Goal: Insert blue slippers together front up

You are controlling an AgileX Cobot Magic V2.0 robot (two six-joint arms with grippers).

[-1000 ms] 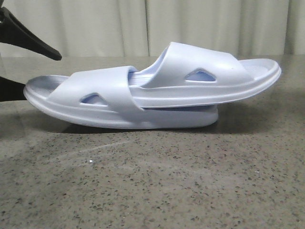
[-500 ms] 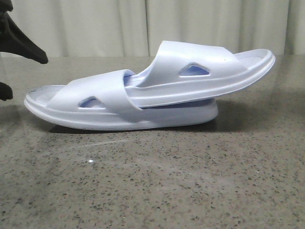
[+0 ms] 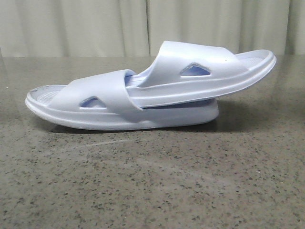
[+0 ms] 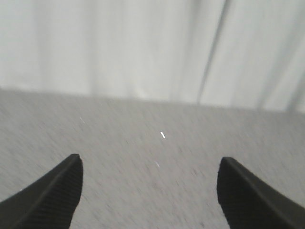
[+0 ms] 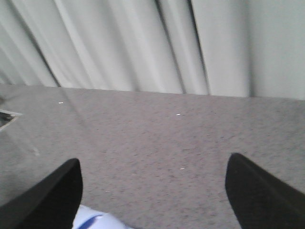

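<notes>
Left gripper [image 4: 150,191]: two black, tapered fingers [image 4: 47,200] with fine ribbed texture. Right gripper [image 5: 152,191]: matching black fingers [image 5: 259,195].

I see the blue slippers [image 3: 143,93], very pale and almost white, lying nested on the desk [image 3: 152,181]: the lower one flat, the upper one's heel tucked under its strap, toe raised to the right, triangular cut-outs showing.

The speckled grey stone table [image 3: 152,191] carries the nested blue slippers [image 3: 143,93], lower sole flat on it.
</notes>
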